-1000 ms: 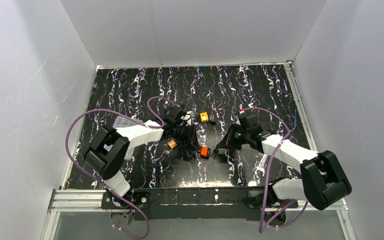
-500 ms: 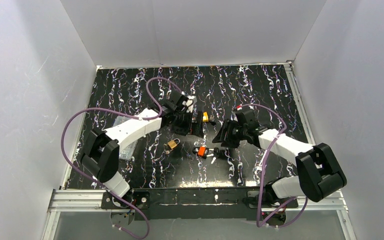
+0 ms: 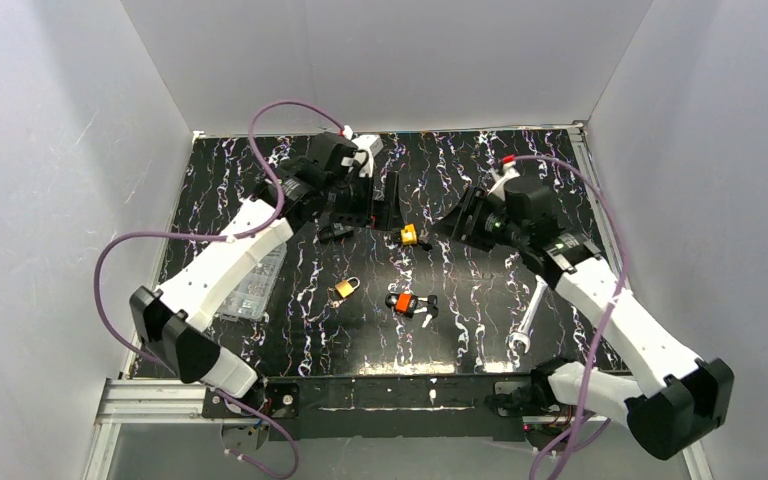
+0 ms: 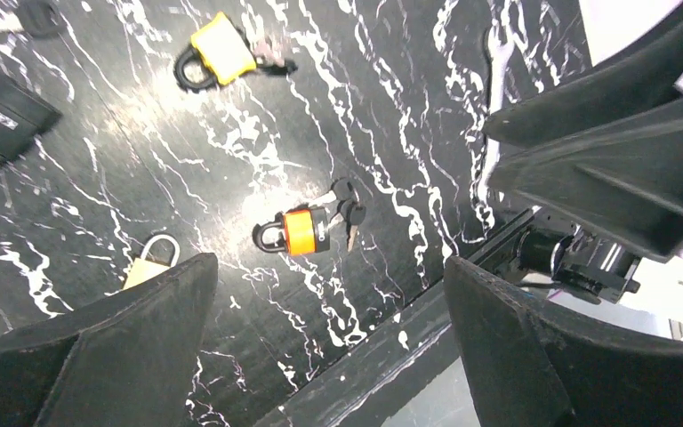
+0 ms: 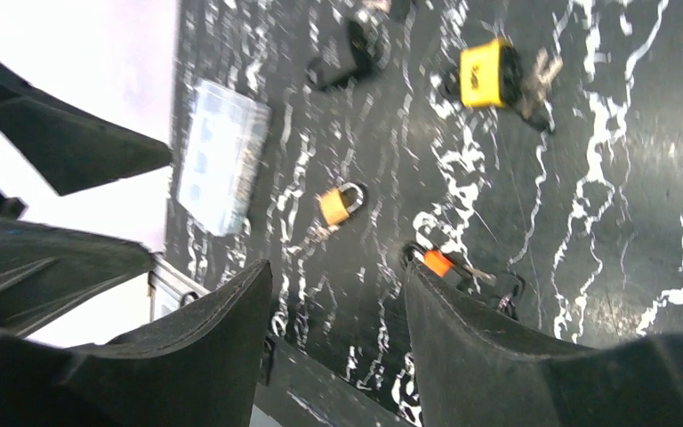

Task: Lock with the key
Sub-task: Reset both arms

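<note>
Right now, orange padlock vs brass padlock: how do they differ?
Colour: the orange padlock has an orange body with a dark shackle; the brass padlock is gold with a pale shackle. Keys: a bunch of keys sits at the orange one's base; small keys at the brass one's too. Both lie loose on the table.
</note>
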{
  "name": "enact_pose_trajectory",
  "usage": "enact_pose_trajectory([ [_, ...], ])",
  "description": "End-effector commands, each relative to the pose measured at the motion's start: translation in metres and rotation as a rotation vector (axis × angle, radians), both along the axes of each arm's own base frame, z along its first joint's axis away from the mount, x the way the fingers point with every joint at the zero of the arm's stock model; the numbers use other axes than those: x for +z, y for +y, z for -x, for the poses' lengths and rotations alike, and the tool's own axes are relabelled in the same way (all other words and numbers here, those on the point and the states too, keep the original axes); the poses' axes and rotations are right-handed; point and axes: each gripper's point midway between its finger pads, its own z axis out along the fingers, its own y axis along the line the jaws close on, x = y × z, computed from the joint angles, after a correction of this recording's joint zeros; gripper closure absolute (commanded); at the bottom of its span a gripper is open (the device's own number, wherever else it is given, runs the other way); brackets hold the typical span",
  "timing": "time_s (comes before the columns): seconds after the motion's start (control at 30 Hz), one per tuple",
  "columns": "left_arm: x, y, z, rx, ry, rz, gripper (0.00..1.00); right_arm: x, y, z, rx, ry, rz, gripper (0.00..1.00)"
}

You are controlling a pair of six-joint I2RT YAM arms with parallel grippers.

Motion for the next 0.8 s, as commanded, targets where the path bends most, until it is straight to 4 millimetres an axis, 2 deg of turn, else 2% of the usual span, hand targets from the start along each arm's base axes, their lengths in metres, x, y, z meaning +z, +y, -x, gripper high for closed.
enact_pose_trajectory([
  [0.0, 0.05, 0.024, 0.005, 0.044, -0.142, 0.014, 0.02, 0.072, -0.011, 0.0, -0.025, -0.176, -0.018, 0.37],
  [0.03, 0.058, 0.028, 0.007, 0.05, -0.17, 0.029, 0.02, 0.089, -0.013, 0.001, -0.03, -0.214, -0.029, 0.37],
  [0.13, 0.071, 0.034, 0.012, 0.051, -0.213, 0.049, 0.02, 0.121, -0.02, 0.006, -0.041, -0.292, -0.044, 0.36],
  [0.3, 0.084, 0.046, 0.016, 0.098, -0.225, 0.043, 0.02, 0.153, -0.032, 0.016, -0.067, -0.396, -0.073, 0.31],
  [0.5, 0.094, 0.048, 0.018, 0.1, -0.249, 0.062, 0.02, 0.157, -0.038, 0.021, -0.08, -0.433, -0.077, 0.24],
  [0.77, 0.092, 0.05, 0.018, 0.117, -0.254, 0.063, 0.02, 0.154, -0.038, 0.021, -0.075, -0.428, -0.071, 0.22],
])
